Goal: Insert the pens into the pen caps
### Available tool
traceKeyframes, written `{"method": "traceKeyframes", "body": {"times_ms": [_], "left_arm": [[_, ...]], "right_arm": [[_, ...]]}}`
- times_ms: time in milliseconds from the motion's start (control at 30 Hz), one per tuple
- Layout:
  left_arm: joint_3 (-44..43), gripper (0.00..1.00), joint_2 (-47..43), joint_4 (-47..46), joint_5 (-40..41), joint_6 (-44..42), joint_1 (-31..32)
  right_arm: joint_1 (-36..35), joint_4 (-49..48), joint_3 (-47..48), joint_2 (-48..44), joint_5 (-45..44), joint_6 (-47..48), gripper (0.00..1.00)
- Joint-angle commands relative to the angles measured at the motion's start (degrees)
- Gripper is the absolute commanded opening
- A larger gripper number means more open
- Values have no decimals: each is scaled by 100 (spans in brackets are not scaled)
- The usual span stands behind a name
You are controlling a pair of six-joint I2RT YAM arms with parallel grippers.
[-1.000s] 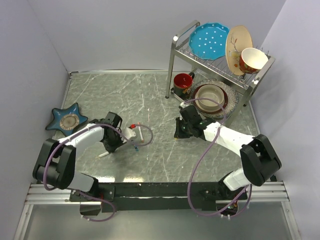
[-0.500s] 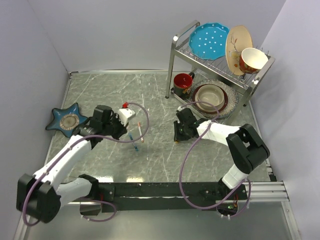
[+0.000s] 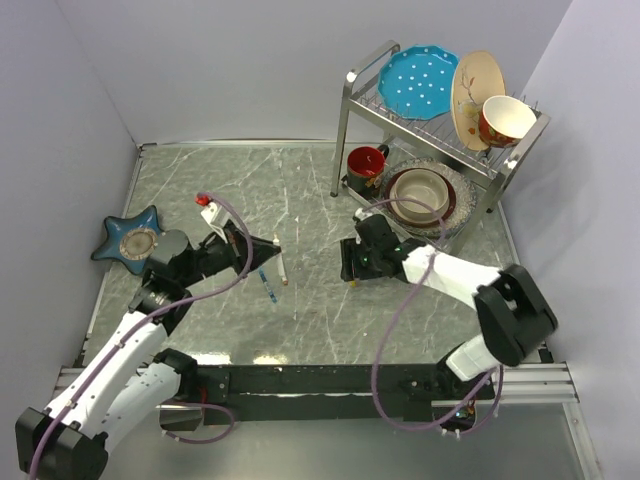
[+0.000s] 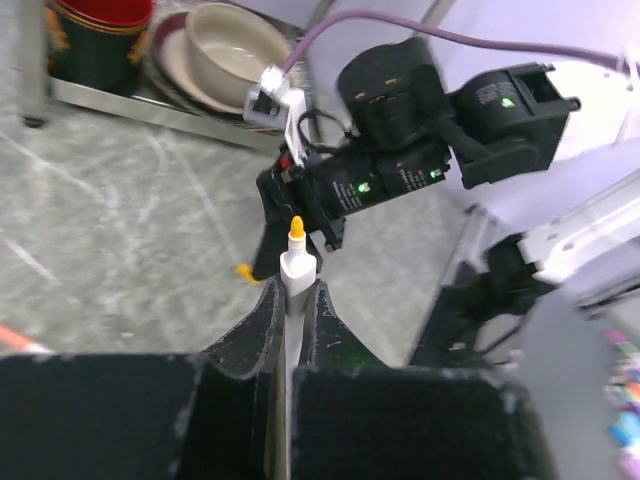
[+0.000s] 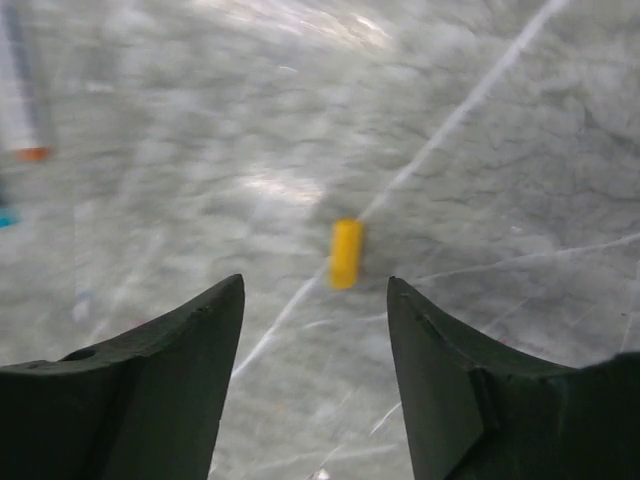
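My left gripper (image 4: 292, 290) is shut on a white pen (image 4: 297, 262) whose orange tip sticks out past the fingertips. In the top view that gripper (image 3: 262, 250) hangs over the table's middle and points right, toward the right arm. A yellow pen cap (image 5: 346, 252) lies on the marble just ahead of my right gripper (image 5: 315, 282), which is open and holds nothing. The same cap (image 4: 245, 271) shows beside the right gripper's dark fingers in the left wrist view. Another white pen (image 3: 283, 268) and a blue pen (image 3: 268, 288) lie loose between the arms.
A metal dish rack (image 3: 352, 120) at the back right carries a blue plate (image 3: 418, 80) and bowls. A red mug (image 3: 367, 162) and stacked bowls (image 3: 421, 195) stand beneath it. A blue star-shaped dish (image 3: 135, 238) sits at the left.
The left arm has lifted away from the table with the white pen and turned to point right. The right gripper's jaws have spread apart over the yellow cap.
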State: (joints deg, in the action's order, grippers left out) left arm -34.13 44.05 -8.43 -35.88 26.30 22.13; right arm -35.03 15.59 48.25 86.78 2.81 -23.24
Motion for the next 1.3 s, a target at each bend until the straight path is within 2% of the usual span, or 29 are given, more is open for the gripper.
{"method": "traceKeyframes", "body": {"times_ms": [0,133,333,567,700,933,1033,1100,1133,1167,1200,1233,1267], "left_arm": [[-261,1,33,-406,-420,1008,37],[-165,1,-45,-642,-297,1561,37],[-77,1,-152,-713,-209,1772,54],[468,1,-160,-1504,-358,2484,63],[372,1,-151,-1171,-218,2336,72],[495,1,-151,-1346,-270,2546,99],[521,1,-151,-1372,-297,2590,107],[539,1,-143,-1451,-323,2643,116],[530,1,-151,-1451,-315,2643,116],[521,1,-143,-1425,-297,2643,116],[504,7,-134,-1416,-271,2643,116],[486,12,-125,-1408,-271,2634,125],[478,18,-99,-1399,-253,2652,125]], "right_arm": [[-329,-92,-79,-1127,53,101,70],[-759,-581,-149,-2074,360,206,71],[-1015,-2165,-588,-2763,1994,-4,71],[-1454,-2289,-150,-2342,2197,57,68],[-1770,-2360,-18,-2210,2093,145,65],[-1999,-2280,246,-1928,1917,180,58],[-2026,-2307,290,-1867,1820,145,52],[-2043,-2263,360,-1806,1723,136,44],[-2043,-2245,378,-1788,1688,136,38],[-2043,-2236,413,-1788,1627,145,18],[-2043,-2219,413,-1788,1548,127,9],[-2043,-2236,413,-1796,1521,119,1],[-2043,-2280,379,-1814,1512,92,0]]}}
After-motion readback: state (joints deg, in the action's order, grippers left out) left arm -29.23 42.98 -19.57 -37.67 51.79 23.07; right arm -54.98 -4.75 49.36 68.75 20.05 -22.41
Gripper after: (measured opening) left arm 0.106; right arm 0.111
